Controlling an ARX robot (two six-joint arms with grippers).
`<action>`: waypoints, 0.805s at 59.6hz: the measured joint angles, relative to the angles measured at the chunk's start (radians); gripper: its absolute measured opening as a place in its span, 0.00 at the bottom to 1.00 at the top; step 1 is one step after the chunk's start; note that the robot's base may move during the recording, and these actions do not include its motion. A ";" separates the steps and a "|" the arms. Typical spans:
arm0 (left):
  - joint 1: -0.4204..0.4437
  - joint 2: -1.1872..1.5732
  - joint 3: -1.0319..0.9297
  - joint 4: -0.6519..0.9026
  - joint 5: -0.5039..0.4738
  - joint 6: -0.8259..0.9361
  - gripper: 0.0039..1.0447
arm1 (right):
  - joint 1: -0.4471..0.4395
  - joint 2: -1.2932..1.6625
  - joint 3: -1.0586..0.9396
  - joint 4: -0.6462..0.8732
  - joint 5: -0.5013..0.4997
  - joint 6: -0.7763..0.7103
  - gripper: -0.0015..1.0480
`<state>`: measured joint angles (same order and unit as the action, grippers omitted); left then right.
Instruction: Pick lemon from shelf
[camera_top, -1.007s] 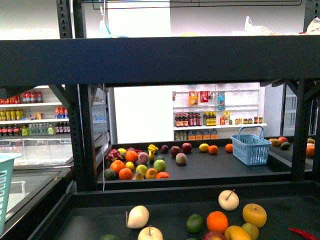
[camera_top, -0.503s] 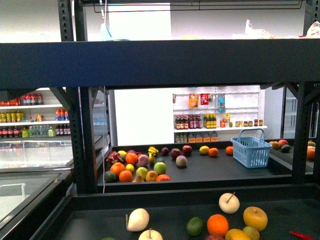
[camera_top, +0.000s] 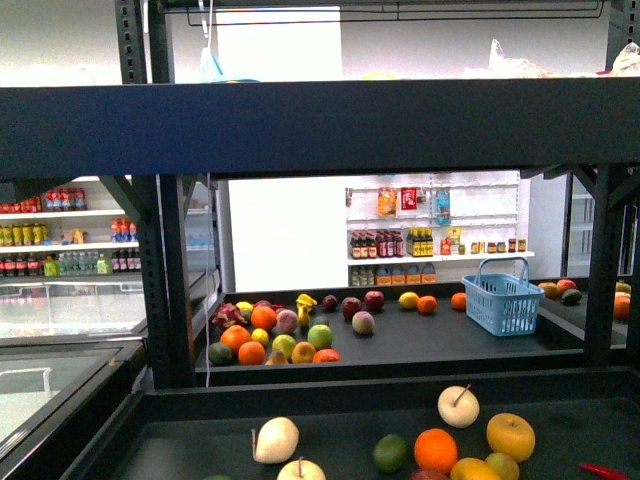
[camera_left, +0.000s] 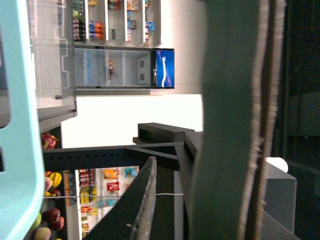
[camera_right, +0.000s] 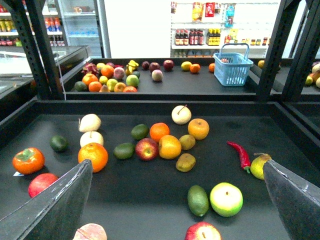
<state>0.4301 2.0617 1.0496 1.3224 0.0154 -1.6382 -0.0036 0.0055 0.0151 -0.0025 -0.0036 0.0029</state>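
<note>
The lemon (camera_top: 408, 298) (camera_right: 186, 65) is a bright yellow oval beside an orange (camera_top: 427, 303) on the far board of the black shelf (camera_top: 320, 120) (camera_right: 42, 55). My right gripper (camera_right: 177, 167) hangs open over the near board with nothing between its fingers (camera_right: 55, 210). The lemon lies well beyond it. In the left wrist view my left gripper (camera_left: 190, 200) is shut on the basket (camera_left: 17, 125), whose pale teal wall fills one edge of the picture. Neither arm shows in the front view.
Many fruits lie on the near board: oranges, apples, a green apple (camera_right: 226, 198), a red chili (camera_right: 240, 154). A blue basket (camera_top: 502, 293) (camera_right: 232, 67) stands on the far board beside the lemon. Black uprights (camera_top: 165, 280) frame the opening. White wall shelves with bottles (camera_top: 430, 240) stand behind.
The teal basket that showed at the left edge of the front view a second ago has gone out of that view. The scene has shifted slightly.
</note>
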 joint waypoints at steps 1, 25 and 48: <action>0.001 0.000 -0.003 0.000 -0.001 0.002 0.35 | 0.000 0.000 0.000 0.000 0.000 0.000 0.98; 0.033 -0.089 -0.104 -0.041 0.010 0.026 0.93 | 0.000 0.000 0.000 0.000 0.000 0.000 0.98; 0.039 -0.316 -0.203 -0.260 0.014 0.063 0.93 | 0.000 0.000 0.000 0.000 0.000 0.000 0.98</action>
<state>0.4690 1.7458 0.8467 1.0622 0.0296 -1.5757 -0.0036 0.0055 0.0151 -0.0025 -0.0032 0.0025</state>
